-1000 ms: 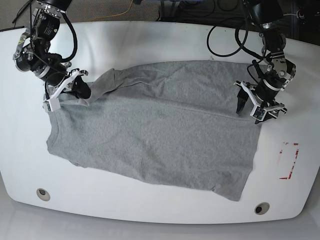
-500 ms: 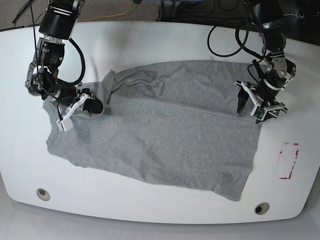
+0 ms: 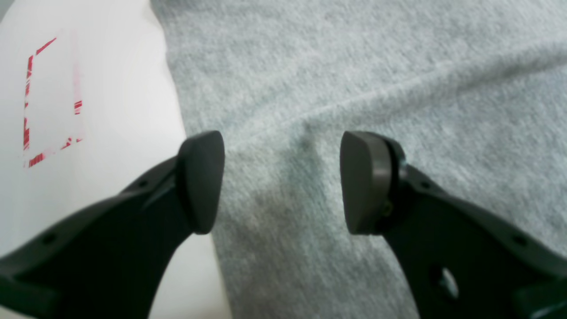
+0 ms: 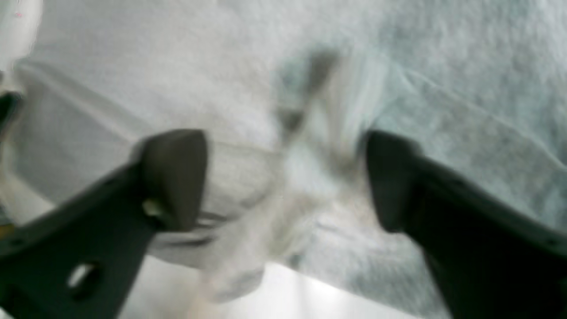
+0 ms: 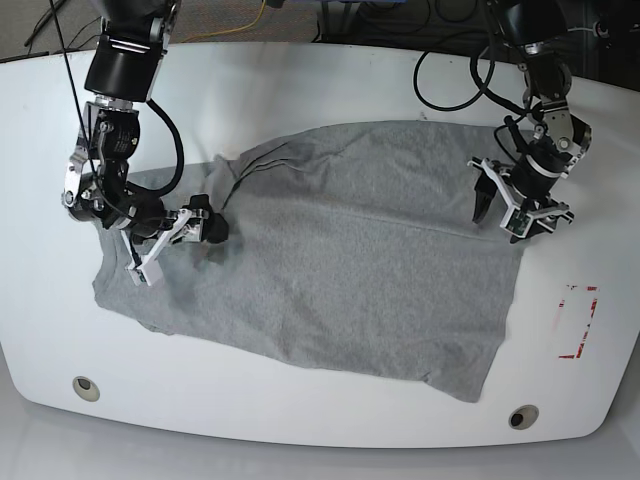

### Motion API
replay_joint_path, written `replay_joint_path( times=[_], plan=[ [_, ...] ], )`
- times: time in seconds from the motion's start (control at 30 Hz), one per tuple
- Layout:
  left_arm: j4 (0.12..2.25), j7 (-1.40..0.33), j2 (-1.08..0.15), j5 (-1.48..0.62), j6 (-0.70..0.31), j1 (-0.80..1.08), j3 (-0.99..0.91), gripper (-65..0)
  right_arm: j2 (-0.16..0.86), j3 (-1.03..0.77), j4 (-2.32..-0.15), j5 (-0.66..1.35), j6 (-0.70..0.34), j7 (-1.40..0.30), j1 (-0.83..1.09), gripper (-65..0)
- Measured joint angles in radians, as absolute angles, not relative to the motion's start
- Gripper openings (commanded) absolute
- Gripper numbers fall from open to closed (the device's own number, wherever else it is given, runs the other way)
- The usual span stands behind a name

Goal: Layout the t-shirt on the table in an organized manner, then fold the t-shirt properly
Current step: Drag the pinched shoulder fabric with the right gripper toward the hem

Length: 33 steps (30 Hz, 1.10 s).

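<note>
From where I sit the t-shirt (image 5: pixel 320 260) lies spread over the middle of the counter (image 5: pixel 300 80), reaching from near the left edge to just short of the red outline mark (image 5: pixel 578 320) by the right edge; no lettering shows, so I take it to be print side down. Starting at the left of the base view, my right gripper (image 5: pixel 180 235) hangs over the shirt's left end, near the bunched fold of cloth by the far left corner of the garment; in its wrist view the fingers (image 4: pixel 172 177) stand wide apart with nothing clamped between them, though the picture is blurred. Across the cloth, a long crease runs toward the right side. There my left gripper (image 5: pixel 510 210) sits over the shirt's right edge, its fingers (image 3: pixel 201 179) partly spread and holding nothing, straddling the hem where grey meets white. I judge this fabric light, limp and stretchy: it will sag, drag and wrinkle rather than slide as one piece. I would pinch hems, shoulder seams or corners, both sides together, lifting low to keep the body flat.
</note>
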<state>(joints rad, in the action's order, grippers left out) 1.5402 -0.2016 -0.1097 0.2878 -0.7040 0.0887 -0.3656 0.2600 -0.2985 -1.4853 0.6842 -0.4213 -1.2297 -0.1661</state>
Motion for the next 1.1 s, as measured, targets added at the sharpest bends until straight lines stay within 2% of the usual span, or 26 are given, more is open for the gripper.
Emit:
replay_joint_path(
  times=[0.23,0.43,0.63,0.83,1.1],
  plan=[
    [1.54,-0.202,-0.109,0.288,-0.702,0.089,-0.366,-26.2,0.321,-0.297,-1.599,0.646,-0.419,-1.224,-0.119,-9.7],
    [1.54,-0.201,-0.109,0.288,-0.704,0.088,-0.365,-26.2,0.386,-0.351,-1.671,0.646,-0.422,-1.171,-0.059,-9.8],
    [1.54,-0.201,-0.109,0.287,-0.704,0.086,-0.365,-26.2,0.398,-0.35,-1.633,0.635,-0.48,-1.098,-0.029,-9.8],
    [1.54,-0.202,-0.109,0.288,-0.704,0.086,-0.366,-26.2,0.391,-0.347,-1.526,0.641,-0.546,-1.058,-0.03,-13.1],
    [1.54,-0.201,-0.106,0.287,-0.704,0.088,-0.365,-26.2,0.385,-0.319,-1.497,0.632,-0.577,-1.024,-0.024,-13.9]
  ],
)
